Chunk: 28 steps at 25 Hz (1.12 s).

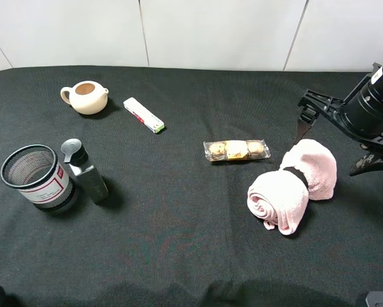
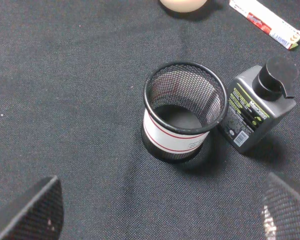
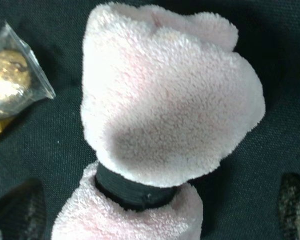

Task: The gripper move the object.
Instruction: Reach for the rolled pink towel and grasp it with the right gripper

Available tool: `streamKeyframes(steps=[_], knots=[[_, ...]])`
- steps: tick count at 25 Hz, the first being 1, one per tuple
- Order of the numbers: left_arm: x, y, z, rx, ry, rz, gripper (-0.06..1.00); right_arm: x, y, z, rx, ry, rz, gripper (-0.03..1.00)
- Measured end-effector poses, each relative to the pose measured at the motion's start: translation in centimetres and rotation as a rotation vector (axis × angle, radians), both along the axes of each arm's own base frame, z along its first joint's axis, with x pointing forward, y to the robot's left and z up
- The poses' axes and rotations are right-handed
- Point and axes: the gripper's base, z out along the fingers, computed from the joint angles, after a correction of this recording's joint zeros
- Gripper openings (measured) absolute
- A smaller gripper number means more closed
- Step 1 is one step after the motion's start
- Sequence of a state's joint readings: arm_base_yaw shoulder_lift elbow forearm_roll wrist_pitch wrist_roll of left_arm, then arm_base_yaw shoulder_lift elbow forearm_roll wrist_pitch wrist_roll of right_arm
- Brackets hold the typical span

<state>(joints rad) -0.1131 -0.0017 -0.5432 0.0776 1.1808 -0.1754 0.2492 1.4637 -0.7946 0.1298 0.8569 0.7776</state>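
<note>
The pale-pink towel (image 1: 293,182), rolled into two lobes cinched by a black band (image 3: 132,192), lies on the black cloth at the right. It fills the right wrist view (image 3: 165,100). My right gripper (image 1: 332,152) is open and hovers over the towel's far lobe, with one dark finger (image 1: 304,126) on its left and the other finger (image 1: 370,164) on its right. Neither finger touches the towel. My left gripper (image 2: 160,215) is open and empty high above the cloth, well short of the mesh cup (image 2: 184,115). I cannot make it out in the exterior view.
A clear cookie packet (image 1: 236,150) lies just left of the towel. A cream teapot (image 1: 85,97) and a white box (image 1: 143,115) sit at the back left. A mesh cup (image 1: 34,178) and a grey bottle (image 1: 85,171) stand at the front left.
</note>
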Motion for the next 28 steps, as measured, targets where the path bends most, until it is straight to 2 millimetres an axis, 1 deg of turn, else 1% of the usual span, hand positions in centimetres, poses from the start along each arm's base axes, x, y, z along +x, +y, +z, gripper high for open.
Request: streamKeyframes(steps=[18,24,28], knots=[[0.0,0.0,0.0,0.000,0.000,0.000,0.83,0.1,0.0,-0.1,-0.001,-0.010,0.021,0.69],[0.0,0.0,0.0,0.000,0.000,0.000,0.83,0.4,0.2,-1.3,0.000,0.040,0.011,0.69],[0.0,0.0,0.0,0.000,0.000,0.000,0.83,0.4,0.2,-1.4,0.003,0.047,0.011,0.69]])
